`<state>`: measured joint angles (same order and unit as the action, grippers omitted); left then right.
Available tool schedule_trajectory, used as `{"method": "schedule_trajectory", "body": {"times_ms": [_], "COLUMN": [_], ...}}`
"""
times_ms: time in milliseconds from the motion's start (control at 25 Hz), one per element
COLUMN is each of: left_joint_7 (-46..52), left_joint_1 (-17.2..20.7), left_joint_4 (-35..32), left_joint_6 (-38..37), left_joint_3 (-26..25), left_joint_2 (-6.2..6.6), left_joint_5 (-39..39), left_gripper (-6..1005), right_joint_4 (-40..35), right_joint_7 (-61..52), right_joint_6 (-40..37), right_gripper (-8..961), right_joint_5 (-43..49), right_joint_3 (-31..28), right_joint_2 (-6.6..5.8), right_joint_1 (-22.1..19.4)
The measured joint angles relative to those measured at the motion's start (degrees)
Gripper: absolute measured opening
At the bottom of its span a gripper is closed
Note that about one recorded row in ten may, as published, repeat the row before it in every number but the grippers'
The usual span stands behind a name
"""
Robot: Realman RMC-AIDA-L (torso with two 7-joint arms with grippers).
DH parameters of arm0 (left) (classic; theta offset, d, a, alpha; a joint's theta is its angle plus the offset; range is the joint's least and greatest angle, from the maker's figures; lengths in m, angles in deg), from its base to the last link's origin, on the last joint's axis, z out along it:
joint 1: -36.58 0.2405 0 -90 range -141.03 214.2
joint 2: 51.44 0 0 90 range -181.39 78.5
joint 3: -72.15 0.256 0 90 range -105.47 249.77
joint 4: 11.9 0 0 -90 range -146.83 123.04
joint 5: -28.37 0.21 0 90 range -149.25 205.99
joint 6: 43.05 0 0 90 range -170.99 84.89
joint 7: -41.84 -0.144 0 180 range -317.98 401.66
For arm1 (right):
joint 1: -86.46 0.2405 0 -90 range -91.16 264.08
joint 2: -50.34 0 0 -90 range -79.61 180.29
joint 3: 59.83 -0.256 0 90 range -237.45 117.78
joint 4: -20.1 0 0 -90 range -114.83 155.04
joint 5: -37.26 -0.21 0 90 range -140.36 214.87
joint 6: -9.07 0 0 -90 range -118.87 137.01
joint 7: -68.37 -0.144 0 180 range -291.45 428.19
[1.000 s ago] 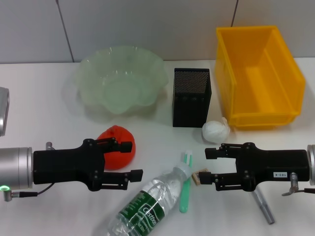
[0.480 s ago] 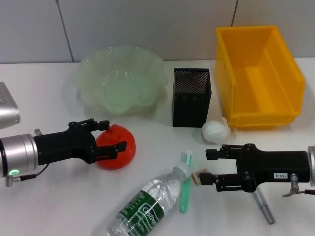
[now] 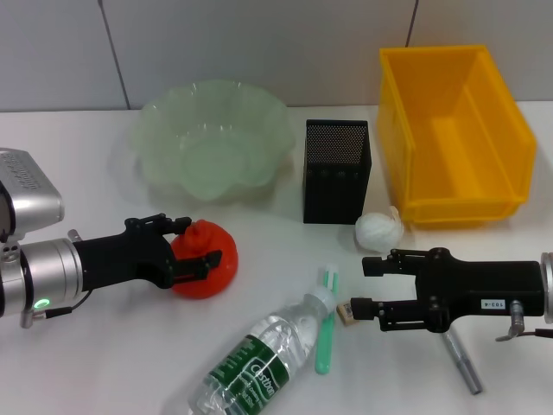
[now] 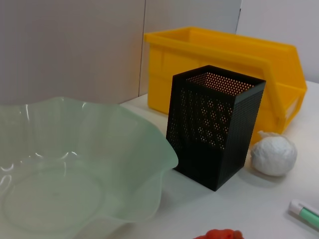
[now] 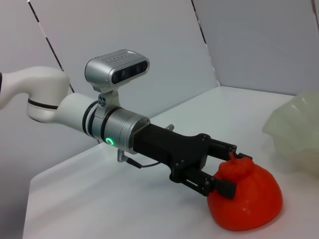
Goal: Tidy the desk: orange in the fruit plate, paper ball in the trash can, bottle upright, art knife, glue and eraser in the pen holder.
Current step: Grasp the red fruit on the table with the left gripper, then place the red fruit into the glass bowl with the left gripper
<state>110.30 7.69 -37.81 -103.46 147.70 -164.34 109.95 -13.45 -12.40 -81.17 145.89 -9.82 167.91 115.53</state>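
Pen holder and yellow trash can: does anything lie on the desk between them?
Only the paper ball, at their near corners; the rest of the gap between pen holder and trash can is bare desk, per the head view.

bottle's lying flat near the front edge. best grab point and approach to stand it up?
Judging by the head view, take the bottle across its labelled mid-body from above, claw fingers straddling its width. It lies on its side on the desk, cap pointing toward the pen holder, with a green-white pen-like thing right beside the neck. That crowds the cap end, while the round body offers parallel sides.
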Motion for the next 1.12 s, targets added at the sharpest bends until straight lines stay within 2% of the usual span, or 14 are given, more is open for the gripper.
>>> {"method": "schedule_trajectory", "body": {"times_ms": [360, 520, 600, 760, 920, 1000, 1040, 1080, 1120], "left_joint_7": [0.6, 0.6, 0.7, 1.9, 4.4, 6.9, 6.9, 7.6, 7.5], "left_joint_1": [0.1, 0.1, 0.1, 0.1, 0.5, 0.8, 0.8, 0.0, -0.8], "left_joint_4": [-0.8, -0.8, -0.8, -0.9, -3.0, -6.8, -6.8, -9.2, -9.4], "left_joint_6": [0.2, 0.1, 0.1, -1.1, -5.3, -10.2, -10.2, -10.5, -9.0], "left_joint_3": [-0.7, -0.3, -0.3, -0.4, -2.8, -8.2, -8.2, -13.2, -14.5], "left_joint_2": [0.03, 0.01, 0.01, 0.16, 0.41, -0.17, -0.17, -1.98, -2.66], "left_joint_5": [0.2, 0.2, 0.2, 0.3, 0.1, -0.2, -0.2, -0.2, -0.1], "left_gripper": [736, 491, 269, 249, 228, 218, 213, 208, 199], "right_joint_4": [-0.2, -0.2, -0.2, -0.2, -0.2, -0.1, 0.0, 0.0, 0.0], "right_joint_7": [0.0, 0.0, 0.0, 0.0, 0.0, 0.0, 0.0, 0.0, 0.0], "right_joint_6": [0.1, 0.1, 0.1, 0.1, 0.2, 0.2, 0.2, 0.2, 0.2], "right_gripper": [800, 801, 801, 801, 800, 800, 800, 800, 800], "right_joint_5": [0.0, 0.0, 0.0, 0.0, 0.0, 0.0, 0.0, 0.0, 0.0], "right_joint_3": [0.0, 0.0, 0.0, 0.0, 0.0, 0.0, 0.0, 0.0, 0.0], "right_joint_2": [-0.23, -0.24, -0.24, -0.24, -0.22, -0.18, -0.16, -0.13, -0.13], "right_joint_1": [0.1, 0.2, 0.2, 0.1, 0.0, -0.1, -0.1, -0.2, -0.2]}}
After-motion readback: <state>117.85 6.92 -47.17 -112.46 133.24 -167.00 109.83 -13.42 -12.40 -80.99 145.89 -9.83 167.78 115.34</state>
